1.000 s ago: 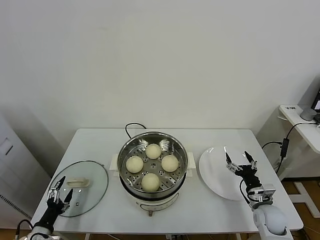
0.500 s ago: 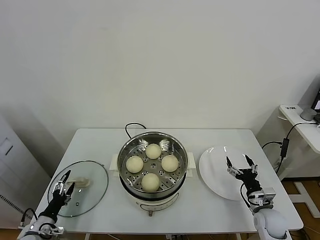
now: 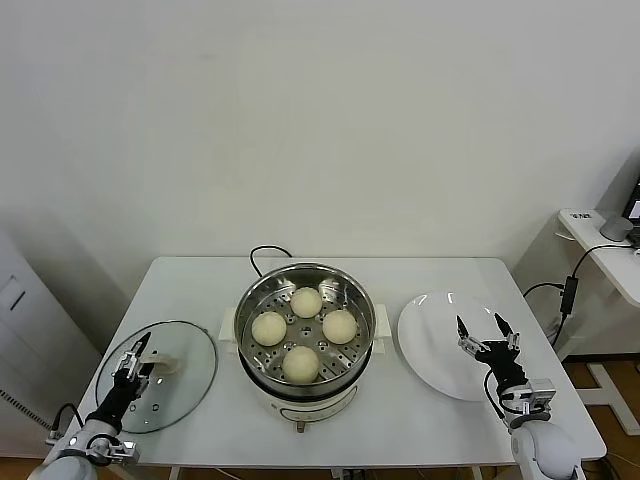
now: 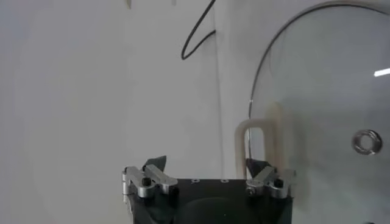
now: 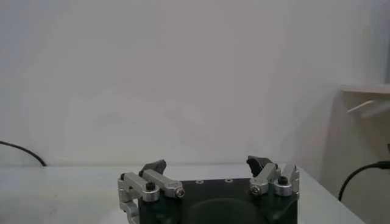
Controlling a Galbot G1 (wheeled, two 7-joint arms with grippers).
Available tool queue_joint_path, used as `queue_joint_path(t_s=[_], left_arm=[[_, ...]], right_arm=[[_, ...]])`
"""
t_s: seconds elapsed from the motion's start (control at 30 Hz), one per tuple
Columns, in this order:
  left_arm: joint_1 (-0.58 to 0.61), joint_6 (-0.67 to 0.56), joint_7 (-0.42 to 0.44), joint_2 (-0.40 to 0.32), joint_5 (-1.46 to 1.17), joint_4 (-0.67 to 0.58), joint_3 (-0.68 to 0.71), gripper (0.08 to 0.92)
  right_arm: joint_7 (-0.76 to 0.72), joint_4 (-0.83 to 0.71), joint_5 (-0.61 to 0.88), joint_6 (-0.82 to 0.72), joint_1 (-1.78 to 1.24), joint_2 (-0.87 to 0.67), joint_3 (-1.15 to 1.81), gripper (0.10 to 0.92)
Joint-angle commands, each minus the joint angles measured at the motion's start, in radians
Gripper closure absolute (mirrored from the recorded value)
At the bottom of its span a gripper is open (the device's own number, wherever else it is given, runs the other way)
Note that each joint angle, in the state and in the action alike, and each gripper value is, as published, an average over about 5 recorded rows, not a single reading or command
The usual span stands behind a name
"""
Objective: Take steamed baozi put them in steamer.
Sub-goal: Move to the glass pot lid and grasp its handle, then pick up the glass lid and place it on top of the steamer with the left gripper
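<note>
On the white counter all four baozi sit in the mid-counter steamer, between the released left tool at the lid and the released right tool over the plate.

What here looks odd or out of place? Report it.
Nothing stands out. Four buns sit neatly in the steamer. The glass lid lies flat on the table beside it, near the left gripper. The white plate is bare; the right gripper hangs open above it.

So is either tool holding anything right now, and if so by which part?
Nothing is held. The left tool stands open at the glass lid's cream handle, not yet closed on it. The right tool is open above the plate.
</note>
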Motion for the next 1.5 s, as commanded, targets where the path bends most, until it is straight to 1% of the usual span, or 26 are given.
queue_joint_path(t_s=[0.03, 0.2, 0.33, 0.53, 0.67, 0.73, 0.83, 1.03, 1.13, 1.2, 1.37, 1.5], left_arm=[[-0.012, -0.012, -0.007, 0.001, 0.007, -0.005, -0.004, 0.354], [-0.006, -0.015, 0.002, 0.015, -0.022, -0.042, -0.014, 0.493], [0.0, -0.014, 0.035, 0.044, -0.064, -0.101, -0.031, 0.614], [0.0, 0.016, 0.122, 0.109, -0.193, -0.211, -0.047, 0.788], [-0.017, 0.065, 0.196, 0.156, -0.278, -0.271, -0.047, 0.88], [-0.026, 0.094, 0.228, 0.174, -0.309, -0.296, -0.043, 0.896], [-0.028, 0.157, 0.273, 0.19, -0.343, -0.349, -0.026, 0.897], [-0.012, 0.302, 0.358, 0.191, -0.356, -0.526, 0.041, 0.897], [-0.013, 0.352, 0.388, 0.191, -0.333, -0.591, 0.086, 0.897], [-0.016, 0.39, 0.399, 0.192, -0.309, -0.622, 0.124, 0.897], [-0.037, 0.541, 0.408, 0.195, -0.231, -0.679, 0.267, 0.897], [-0.066, 0.626, 0.42, 0.179, -0.154, -0.704, 0.363, 0.897]], right_arm=[[-0.001, -0.001, -0.003, -0.003, 0.002, 0.003, 0.0, 0.203], [-0.001, 0.0, -0.003, -0.004, 0.003, 0.002, -0.003, 0.203], [-0.001, 0.002, -0.002, -0.006, 0.003, 0.0, -0.002, 0.203], [-0.001, 0.012, 0.0, -0.009, 0.003, -0.001, -0.002, 0.203], [-0.001, 0.026, 0.003, -0.011, 0.0, -0.005, -0.002, 0.203], [-0.001, 0.03, 0.005, -0.011, -0.002, -0.007, -0.001, 0.203], [-0.001, 0.034, 0.006, -0.011, -0.005, -0.007, 0.002, 0.203], [-0.001, 0.042, 0.009, -0.012, -0.005, -0.006, 0.002, 0.203], [-0.001, 0.042, 0.01, -0.014, 0.0, -0.009, -0.001, 0.203], [-0.001, 0.042, 0.011, -0.015, 0.003, -0.01, -0.004, 0.203], [0.0, 0.04, 0.012, -0.016, 0.009, -0.011, -0.008, 0.203], [-0.001, 0.036, 0.012, -0.016, 0.01, -0.011, -0.01, 0.203]])
